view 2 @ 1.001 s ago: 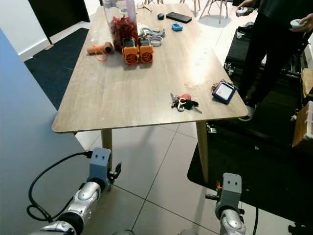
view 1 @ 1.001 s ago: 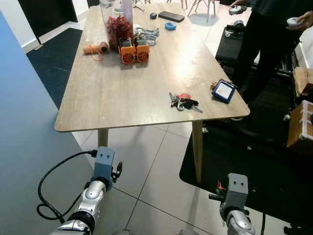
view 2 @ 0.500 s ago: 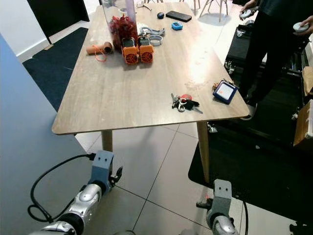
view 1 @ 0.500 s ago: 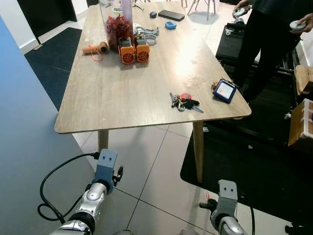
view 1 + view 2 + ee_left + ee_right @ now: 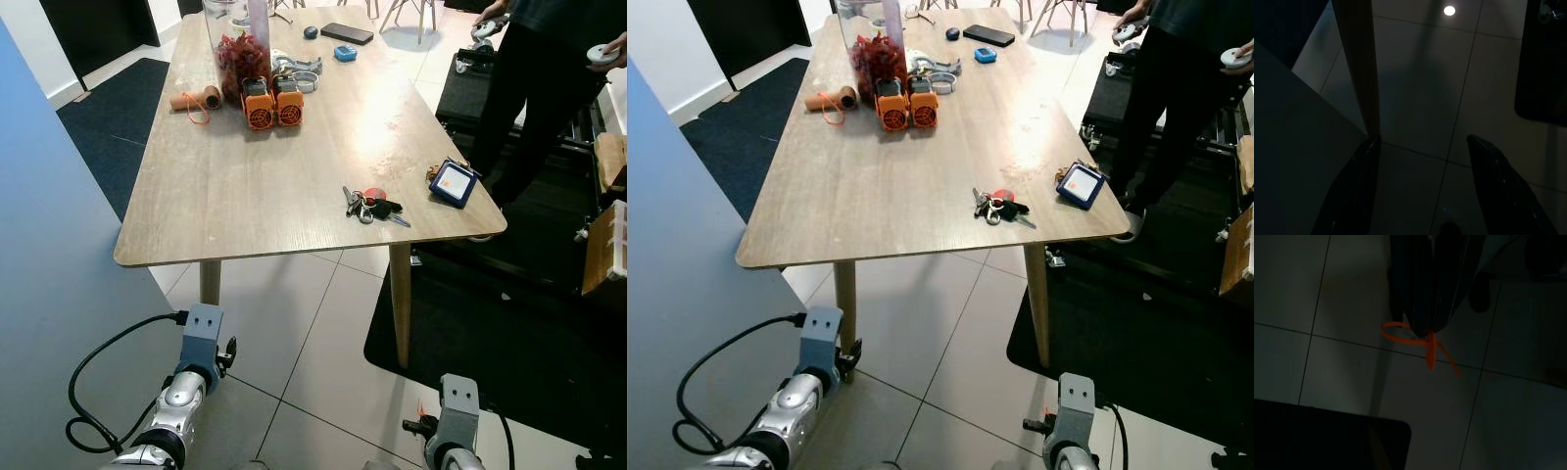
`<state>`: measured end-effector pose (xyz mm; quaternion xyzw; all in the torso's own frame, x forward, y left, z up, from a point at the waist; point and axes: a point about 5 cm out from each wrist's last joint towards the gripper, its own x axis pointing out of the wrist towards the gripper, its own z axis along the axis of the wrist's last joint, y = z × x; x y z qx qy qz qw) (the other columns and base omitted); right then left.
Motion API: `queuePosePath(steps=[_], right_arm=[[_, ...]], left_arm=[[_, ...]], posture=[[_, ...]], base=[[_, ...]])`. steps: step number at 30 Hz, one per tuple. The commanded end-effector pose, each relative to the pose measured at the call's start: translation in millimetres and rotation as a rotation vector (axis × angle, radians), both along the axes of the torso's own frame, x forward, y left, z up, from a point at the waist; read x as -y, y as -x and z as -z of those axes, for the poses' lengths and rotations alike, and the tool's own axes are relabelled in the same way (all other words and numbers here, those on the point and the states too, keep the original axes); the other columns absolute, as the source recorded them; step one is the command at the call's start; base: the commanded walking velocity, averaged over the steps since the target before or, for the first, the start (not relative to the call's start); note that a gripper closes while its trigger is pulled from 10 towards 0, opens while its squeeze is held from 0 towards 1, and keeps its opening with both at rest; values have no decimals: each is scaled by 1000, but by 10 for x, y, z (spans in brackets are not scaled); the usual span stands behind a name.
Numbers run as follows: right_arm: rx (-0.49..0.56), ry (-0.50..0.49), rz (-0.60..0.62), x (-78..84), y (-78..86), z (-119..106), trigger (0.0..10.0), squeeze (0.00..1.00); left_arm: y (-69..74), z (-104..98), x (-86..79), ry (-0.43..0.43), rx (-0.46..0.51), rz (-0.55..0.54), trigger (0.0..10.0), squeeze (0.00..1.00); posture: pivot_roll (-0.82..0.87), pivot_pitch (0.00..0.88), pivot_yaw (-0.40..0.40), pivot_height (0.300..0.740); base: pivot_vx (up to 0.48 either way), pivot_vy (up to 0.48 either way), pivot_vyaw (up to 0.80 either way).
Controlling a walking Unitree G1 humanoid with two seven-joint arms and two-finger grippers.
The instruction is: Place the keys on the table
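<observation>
A: Logging left eye view first. Where are the keys?

B: Keys [image 5: 371, 207] lie flat on the counter [image 5: 235, 186], near its right front corner, just beside a blue-framed device [image 5: 452, 182]. Farther back: two orange units [image 5: 273, 102], a jar of red contents [image 5: 235, 59], an orange roll [image 5: 194, 99], a black phone [image 5: 343, 33]. A person [image 5: 549, 69] stands at the counter's right side, a small object in each hand.

A: Right eye view?

B: Same layout. Both arms hang low above the tiled floor [image 5: 940, 323], well apart from the counter.

A: Left wrist view, jaws?

B: Dark. Left gripper [image 5: 1422, 186] jaws stand wide apart, nothing between them. One finger tip sits visually at the foot of a wooden counter leg [image 5: 1359, 63]; contact cannot be told.

A: Right wrist view?

B: Dark. Right gripper [image 5: 1422, 328] jaws pressed together, pinching an orange loop [image 5: 1422, 345] that dangles over the tiles. A dark mat [image 5: 1327, 438] lies nearby.
</observation>
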<state>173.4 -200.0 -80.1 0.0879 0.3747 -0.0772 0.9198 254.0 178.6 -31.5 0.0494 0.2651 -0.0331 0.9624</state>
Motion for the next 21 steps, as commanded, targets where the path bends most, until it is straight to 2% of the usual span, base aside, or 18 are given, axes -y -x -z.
queuePosePath(steps=[1, 7, 13, 21], right_arm=[[-25, -13, 21, -11, 61, 35, 10000, 0], [-23, -15, 18, -30, 47, 32, 10000, 0], [-21, -15, 12, -28, 38, 27, 10000, 0], [-51, -29, 1, -51, 70, 54, 10000, 0]], left_arm=[[50, 41, -72, -17, -34, -11, 10000, 0], [43, 37, -53, -29, -29, 1, 10000, 0], [50, 35, -50, -6, -18, -8, 10000, 0], [118, 78, -126, -16, -43, -26, 10000, 0]], posture=[[27, 65, 43, 740], [26, 69, 42, 740], [27, 67, 39, 740], [30, 65, 37, 740]], base=[[0, 0, 0], [0, 0, 0], [0, 0, 0], [0, 0, 0]])
